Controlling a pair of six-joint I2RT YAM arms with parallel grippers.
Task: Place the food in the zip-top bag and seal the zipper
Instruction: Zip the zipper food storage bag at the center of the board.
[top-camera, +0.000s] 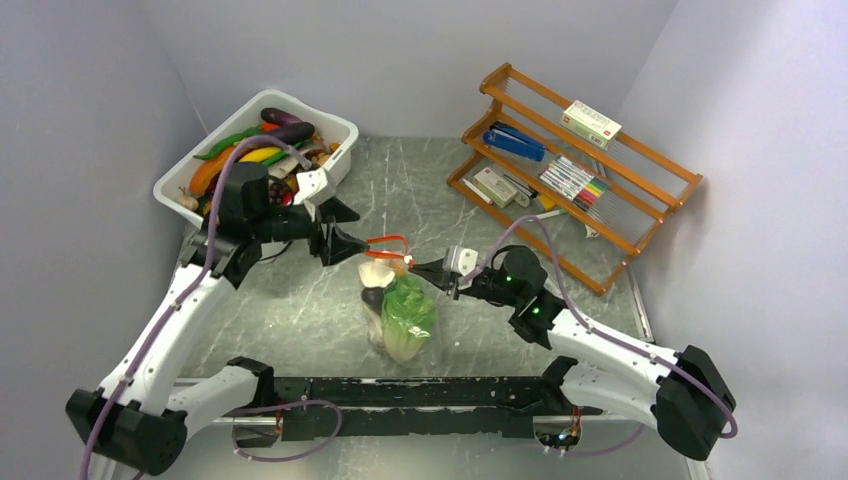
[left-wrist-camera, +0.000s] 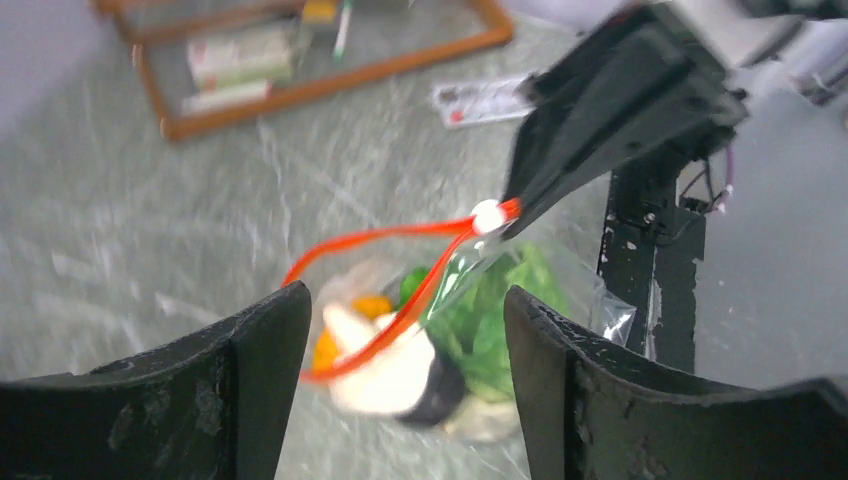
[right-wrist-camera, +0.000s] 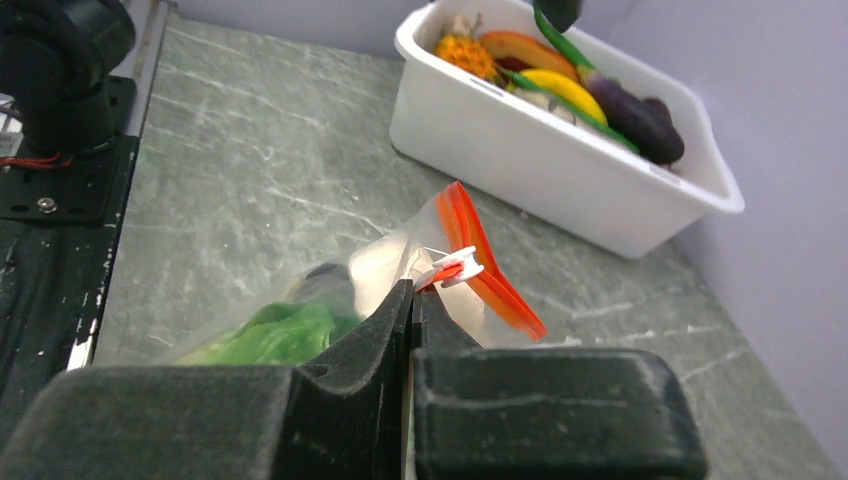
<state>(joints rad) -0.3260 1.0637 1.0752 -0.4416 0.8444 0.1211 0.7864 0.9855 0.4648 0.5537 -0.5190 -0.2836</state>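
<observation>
The clear zip-top bag (top-camera: 392, 325) stands at the table's middle, its mouth open in a loop. Inside are a green lettuce (top-camera: 410, 305), a dark piece (top-camera: 372, 298), and orange and pale pieces (left-wrist-camera: 385, 360). The orange-red zipper (top-camera: 385, 243) runs along the mouth, with a white slider (left-wrist-camera: 488, 215) at its right end. My right gripper (top-camera: 422, 270) is shut on the bag's mouth beside the slider (right-wrist-camera: 455, 268) and holds it up. My left gripper (top-camera: 345, 247) is open and empty just left of the mouth. In the left wrist view (left-wrist-camera: 405, 330) the zipper (left-wrist-camera: 370, 240) lies beyond its fingers.
A white bin (top-camera: 335, 125) of more toy vegetables stands at the back left, behind my left arm, and also shows in the right wrist view (right-wrist-camera: 540, 180). An orange-brown wooden rack (top-camera: 640, 205) with stationery lies at the back right. A printed leaflet (left-wrist-camera: 480, 100) lies near the rack.
</observation>
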